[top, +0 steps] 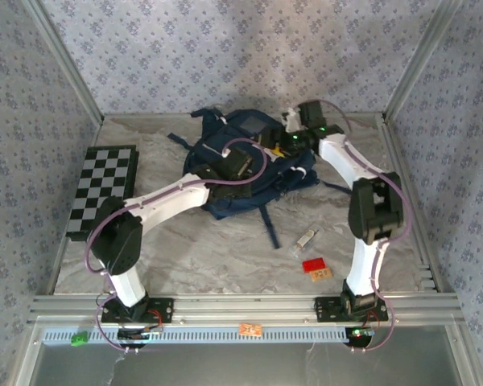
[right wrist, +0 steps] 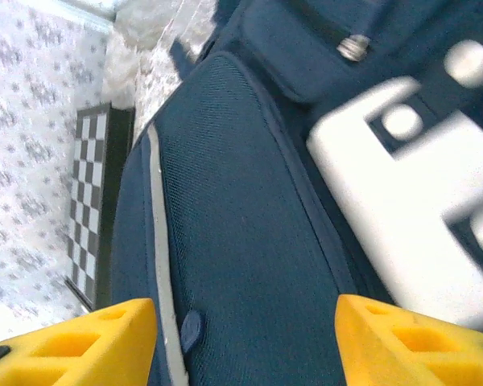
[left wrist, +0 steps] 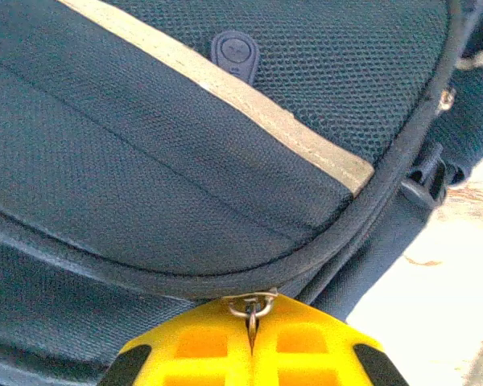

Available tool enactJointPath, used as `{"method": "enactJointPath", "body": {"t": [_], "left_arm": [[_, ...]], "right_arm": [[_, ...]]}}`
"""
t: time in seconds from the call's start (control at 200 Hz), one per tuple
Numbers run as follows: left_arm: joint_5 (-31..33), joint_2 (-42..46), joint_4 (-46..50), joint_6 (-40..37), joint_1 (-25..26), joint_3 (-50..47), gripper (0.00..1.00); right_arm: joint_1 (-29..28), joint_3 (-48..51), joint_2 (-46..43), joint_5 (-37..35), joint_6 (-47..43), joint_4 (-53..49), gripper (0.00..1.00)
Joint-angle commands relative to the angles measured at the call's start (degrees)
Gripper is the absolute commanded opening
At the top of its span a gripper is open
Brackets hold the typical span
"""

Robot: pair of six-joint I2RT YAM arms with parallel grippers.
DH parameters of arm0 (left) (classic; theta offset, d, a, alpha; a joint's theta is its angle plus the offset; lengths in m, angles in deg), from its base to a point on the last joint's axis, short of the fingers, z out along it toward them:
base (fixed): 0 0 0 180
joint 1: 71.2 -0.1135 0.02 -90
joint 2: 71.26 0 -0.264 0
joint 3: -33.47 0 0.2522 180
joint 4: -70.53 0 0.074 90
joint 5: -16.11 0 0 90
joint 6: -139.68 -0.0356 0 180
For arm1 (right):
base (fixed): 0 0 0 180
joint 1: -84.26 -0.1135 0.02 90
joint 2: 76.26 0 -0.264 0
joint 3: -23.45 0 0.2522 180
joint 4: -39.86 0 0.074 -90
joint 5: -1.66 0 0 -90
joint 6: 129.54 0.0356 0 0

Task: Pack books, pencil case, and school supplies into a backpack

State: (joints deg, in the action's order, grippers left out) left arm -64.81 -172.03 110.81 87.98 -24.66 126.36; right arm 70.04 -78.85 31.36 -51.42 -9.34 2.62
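While the left end effector point(left wrist: 253, 323) pinches the zipper pull point(left wrist: 252, 305) of the backpack point(top: 249, 122), upper centre, and the right end effector point(right wrist: 245, 338) gapes wide above it, packing seems far along, books perhaps inside, yet the clear item point(top: 304, 240) lies on the desk point(top: 193, 249), lower right.

Checkered board point(top: 105, 191) left of backpack point(top: 245, 201)

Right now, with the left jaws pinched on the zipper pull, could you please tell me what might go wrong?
1. The left jaws hold only the thin metal zipper pull, which could slip out when tugged.
2. The right jaws stand open over the backpack, holding nothing, so the soft bag may drag along instead of unzipping.
3. Both wrists sit close together over the bag and could bump each other.
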Motion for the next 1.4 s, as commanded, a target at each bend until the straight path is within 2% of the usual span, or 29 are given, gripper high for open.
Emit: {"method": "enactJointPath", "body": {"t": [0.0,0.13,0.245,0.39,0.47,0.6,0.69,0.765,0.86,0.924,0.974,1.089,1.189,1.319,1.394], "left_arm": [[-3.4,-1.4,-1.2,1.7,-0.1,4.0,0.0],[-4.0,-2.0,-1.3,1.2,1.1,5.1,0.0],[-5.2,-2.4,-1.4,0.9,1.2,4.6,0.0],[-5.8,-2.3,-1.4,-0.2,1.2,4.0,0.0],[-5.6,-2.1,-0.8,-1.3,1.2,4.1,0.0],[-4.9,-1.2,2.0,-6.7,0.8,3.8,0.0],[-1.1,0.4,4.8,-12.5,0.4,2.2,0.0],[0.0,2.3,6.1,-15.5,-1.3,0.1,0.0],[0.6,6.3,6.4,-19.1,-3.5,-3.7,0.0],[-0.9,9.9,5.8,-19.0,-5.1,-7.3,0.0],[-2.8,11.8,6.3,-18.0,-5.9,-9.3,0.0],[-8.0,14.3,6.2,-16.8,-3.0,-12.6,0.0],[-8.6,12.8,6.9,-16.2,0.2,-12.0,0.0],[-10.7,11.0,6.7,-15.9,1.9,-10.4,0.0],[-8.4,11.4,8.8,-16.2,2.0,-10.9,0.0]], "right_arm": [[-0.2,11.7,-9.6,2.6,9.1,5.0,0.61],[-2.3,23.1,-12.8,0.8,20.9,17.5,0.58],[-5.1,22.3,-10.6,0.1,25.8,20.4,0.55],[-7.0,21.3,-8.8,-4.1,28.8,22.5,0.55],[-7.7,20.7,-7.0,-4.6,28.8,23.0,0.46],[-7.6,17.0,-5.6,-5.1,24.1,17.7,0.18],[-7.1,15.8,-5.8,-6.4,18.9,12.2,0.0],[-6.8,14.5,-5.4,-3.4,14.7,9.9,0.0],[-7.0,12.0,-5.2,-4.8,9.6,4.9,0.0],[-7.6,9.6,-3.2,-2.1,8.0,5.9,0.0],[-9.0,3.8,-0.5,-2.3,2.7,-0.3,0.0],[-11.8,-5.4,4.6,0.7,-3.8,-7.1,0.0],[-12.2,-9.2,4.8,-0.8,-10.0,-16.3,0.0],[-7.1,-8.2,3.5,-0.7,-14.3,-20.1,0.0],[-4.3,-9.1,3.7,-0.9,-16.6,-22.9,0.0]]}}
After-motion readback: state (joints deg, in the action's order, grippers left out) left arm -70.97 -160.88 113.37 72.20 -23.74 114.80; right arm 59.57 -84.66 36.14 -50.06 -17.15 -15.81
